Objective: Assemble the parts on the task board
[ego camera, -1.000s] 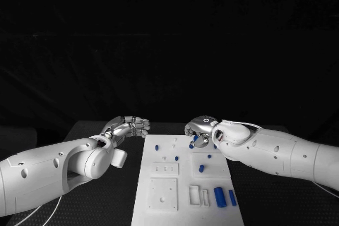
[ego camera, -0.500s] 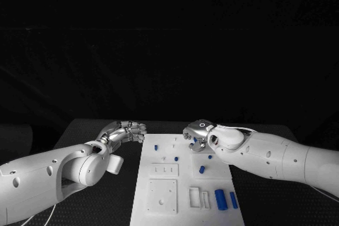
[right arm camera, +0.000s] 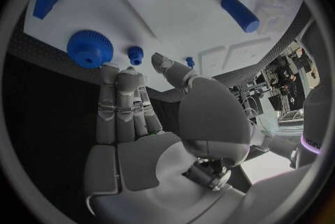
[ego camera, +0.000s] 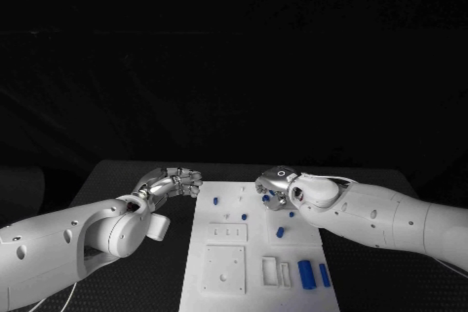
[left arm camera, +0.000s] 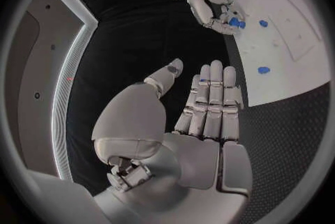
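Note:
The white task board point(ego camera: 207, 220) lies in the middle of the table, with small blue parts on it. My right hand point(ego camera: 276, 189) hovers over its far end, fingers stretched out and thumb apart, nothing in its grasp. Its fingertips point(right arm camera: 109, 74) reach a blue gear point(right arm camera: 89, 48), which is also visible in the head view point(ego camera: 266, 198). Just off the thumb stand two small blue pegs point(right arm camera: 135, 55). My left hand point(ego camera: 174, 182) hangs beside the board's far left corner, fingers straight and together point(left arm camera: 209, 106), holding nothing.
Two blue cylinders point(ego camera: 304, 273) lie at the board's near right, beside white slots point(ego camera: 268, 270). More blue pieces point(ego camera: 279, 232) stand mid-board and at the far left point(ego camera: 216, 200). Black table point(ego camera: 127, 173) surrounds the board.
The whole picture has shifted a little. Against the board, my right hand has sunk slightly toward the gear, and my left hand has also dropped a little.

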